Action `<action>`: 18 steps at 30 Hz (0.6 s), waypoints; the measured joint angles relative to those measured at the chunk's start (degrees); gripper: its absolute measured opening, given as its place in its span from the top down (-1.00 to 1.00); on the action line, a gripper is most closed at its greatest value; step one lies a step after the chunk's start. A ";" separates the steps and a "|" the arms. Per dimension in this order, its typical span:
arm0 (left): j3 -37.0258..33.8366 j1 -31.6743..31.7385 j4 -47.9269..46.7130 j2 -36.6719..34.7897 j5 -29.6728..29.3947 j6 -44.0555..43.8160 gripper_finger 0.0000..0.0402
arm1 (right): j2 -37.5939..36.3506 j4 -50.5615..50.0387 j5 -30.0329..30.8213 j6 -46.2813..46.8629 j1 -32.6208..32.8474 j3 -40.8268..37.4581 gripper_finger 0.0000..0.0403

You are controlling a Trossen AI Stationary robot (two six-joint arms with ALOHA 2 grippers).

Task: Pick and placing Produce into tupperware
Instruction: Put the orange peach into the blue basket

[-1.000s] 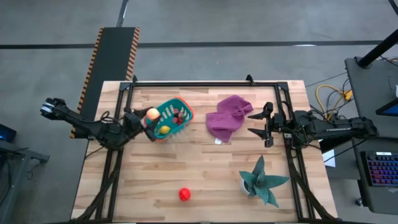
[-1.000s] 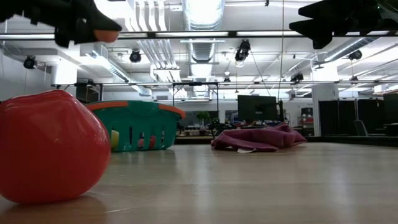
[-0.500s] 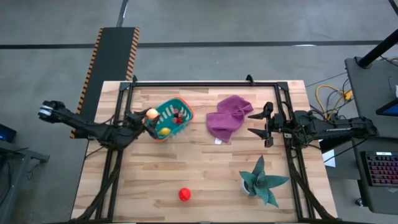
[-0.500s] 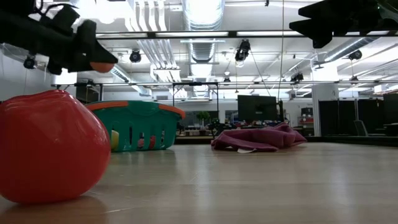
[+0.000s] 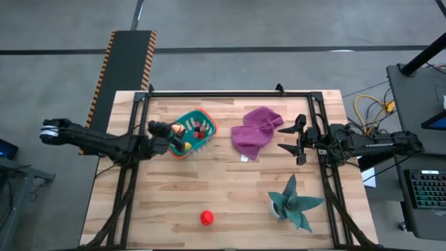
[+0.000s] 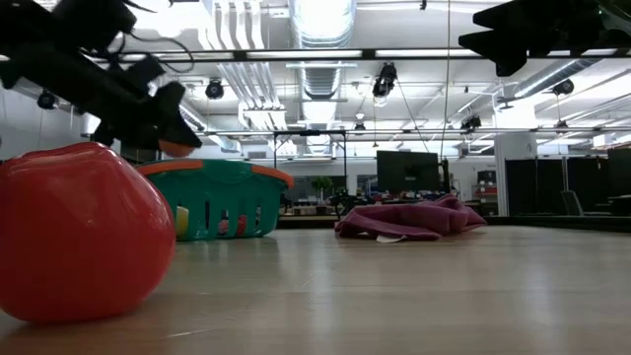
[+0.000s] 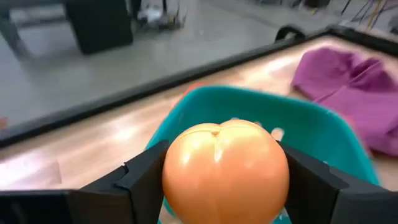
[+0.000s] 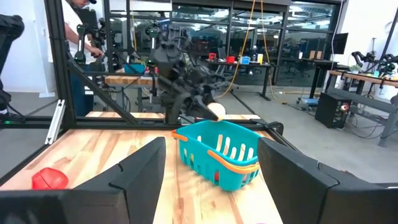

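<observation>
One teal basket sat on the bench with the left hand gripping one orange ball over its rim, one red ball lay apart, and the right hand waited open.

Overhead, table-level, perhaps two wrist views

No readable text, labels, brands, numbers or signs anywhere

tiny bits in teal basket indistinct
</observation>
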 joint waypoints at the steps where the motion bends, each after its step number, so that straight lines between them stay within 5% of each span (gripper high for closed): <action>1: 0.46 1.05 -0.98 0.91 1.17 -1.31 -0.19 | 0.01 0.00 0.00 0.01 0.01 0.00 -0.22; 18: 11.39 9.91 -9.47 17.12 9.93 -2.51 -0.19 | 0.02 -0.05 0.00 0.22 0.02 0.00 -0.22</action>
